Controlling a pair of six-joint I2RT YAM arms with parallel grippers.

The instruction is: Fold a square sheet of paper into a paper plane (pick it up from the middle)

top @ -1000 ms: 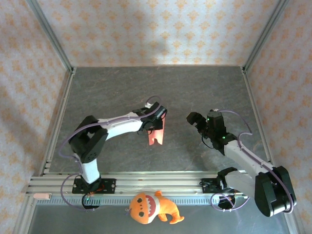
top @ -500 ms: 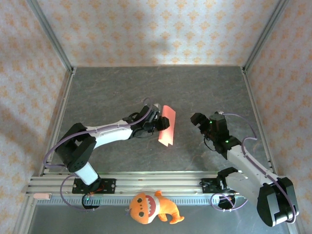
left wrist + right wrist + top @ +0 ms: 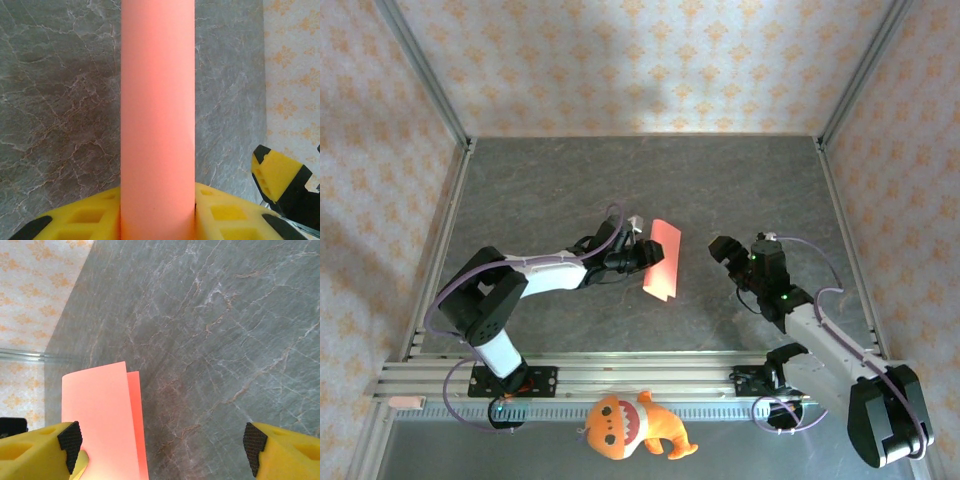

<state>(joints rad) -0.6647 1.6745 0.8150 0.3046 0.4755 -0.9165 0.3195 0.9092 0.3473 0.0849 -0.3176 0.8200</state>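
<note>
Grey marbled tabletop [image 3: 550,190], orange-patterned wallpaper [image 3: 650,60] on three sides, and an aluminium rail [image 3: 620,375] across the near edge where both arms are bolted. Closest to the camera, an orange plush toy [image 3: 632,428] is lying just in front of that rail. It's well apart from the action and I'd say it has nothing to do with this job.

Mid-table is where it's happening. The left gripper [image 3: 638,252] is pinched on the square sheet of paper [image 3: 661,260]. On the left wrist cam the sheet [image 3: 157,100] comes out from between the yellow pads [image 3: 80,220] as a long narrow strip. It looks held up off the table, though I can't tell if the far end is touching down.

The right gripper [image 3: 722,248] sits just beside the paper with its jaws spread wide and nothing clamped. On its own cam the sheet [image 3: 102,415] sits right by one finger [image 3: 45,450], and you can see two layers, one edge peeking out past the other.

So my read on progress: the pickup is done and one fold down the middle looks made, a bit off-square. No pointed nose, no wing folds, no dart shape. That's early days, with most of the folding left to do. The right side looks ready to come in and help.

Past the paper it's just table up to the back wall.
</note>
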